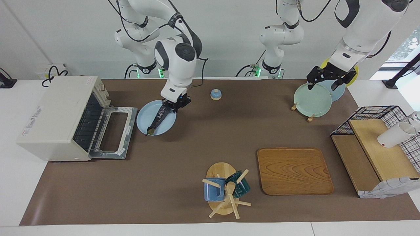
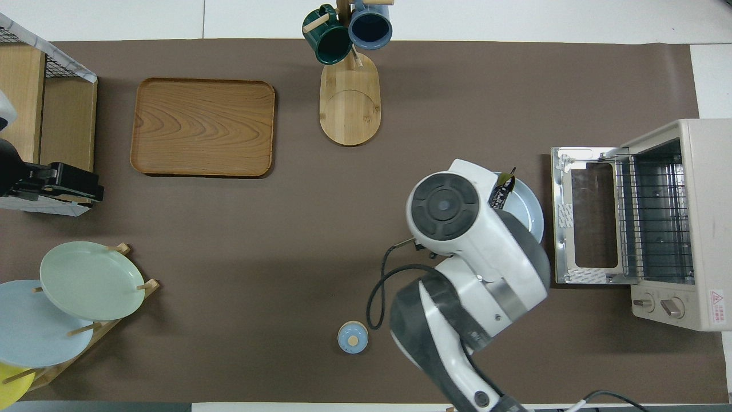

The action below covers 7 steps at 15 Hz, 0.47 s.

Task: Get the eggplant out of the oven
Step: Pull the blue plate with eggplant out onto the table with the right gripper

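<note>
1. At the left of the facing view sits the oven (image 1: 54,119), a boxy cream-white metal box. Its door lies flat and open on the brown bench (image 1: 183,157), and thin wire racks show inside.
2. Just beside the open door is a round, smooth, pale blue plate (image 1: 147,116).
3. On that plate lies the eggplant (image 1: 159,119), long, thin and shiny dark purple, with a small green tip pointing to the lower edge of the frame.
4. Over the plate hangs the right gripper (image 1: 170,106). Its black fingers are clenched around the rim of the plate.
5. At the upper right of the facing view the left gripper (image 1: 325,82) waits over a wooden rack of plates. Its fingers are spread apart and hold nothing.
6. Under it stands a smooth, round, mint green plate (image 1: 311,100) in the rack, with a blue one just beside it.
7. Near the top middle sits a tiny round blue bell (image 1: 215,94).
8. Low in the middle stands a wooden mug tree (image 1: 226,200) with a blue mug and a dark green mug.
9. Beside it lies a flat wooden tray (image 1: 293,170) with rounded corners and wavy grain.
10. At the right edge is a black wire basket (image 1: 377,114) on a wooden shelf.
</note>
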Each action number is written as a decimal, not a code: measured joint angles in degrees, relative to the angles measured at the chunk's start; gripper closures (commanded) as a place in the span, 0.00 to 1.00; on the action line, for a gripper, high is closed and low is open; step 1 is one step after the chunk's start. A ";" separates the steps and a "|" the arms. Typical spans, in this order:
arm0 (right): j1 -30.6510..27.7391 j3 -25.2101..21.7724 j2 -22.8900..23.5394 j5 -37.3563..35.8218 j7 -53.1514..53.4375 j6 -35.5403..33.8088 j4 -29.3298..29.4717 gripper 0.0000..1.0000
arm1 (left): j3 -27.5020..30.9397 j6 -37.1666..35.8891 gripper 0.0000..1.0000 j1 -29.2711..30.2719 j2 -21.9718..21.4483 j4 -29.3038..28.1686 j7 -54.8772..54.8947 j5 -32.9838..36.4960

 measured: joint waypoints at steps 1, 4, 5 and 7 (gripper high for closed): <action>3.05 0.02 3.05 0.00 3.26 -1.85 4.20 1.00 | 0.00 0.00 0.00 0.00 0.00 0.00 0.00 0.00; 10.90 0.12 13.27 0.02 11.79 -6.45 17.33 1.00 | 0.00 0.00 0.00 0.00 0.00 0.00 0.00 0.00; 12.07 0.25 15.78 0.06 13.66 -5.05 19.39 1.00 | 0.00 0.00 0.00 0.00 0.00 0.00 0.00 0.00; 12.46 0.85 20.01 0.73 16.20 0.82 21.65 1.00 | 0.00 0.00 0.00 0.00 0.00 0.00 0.00 0.00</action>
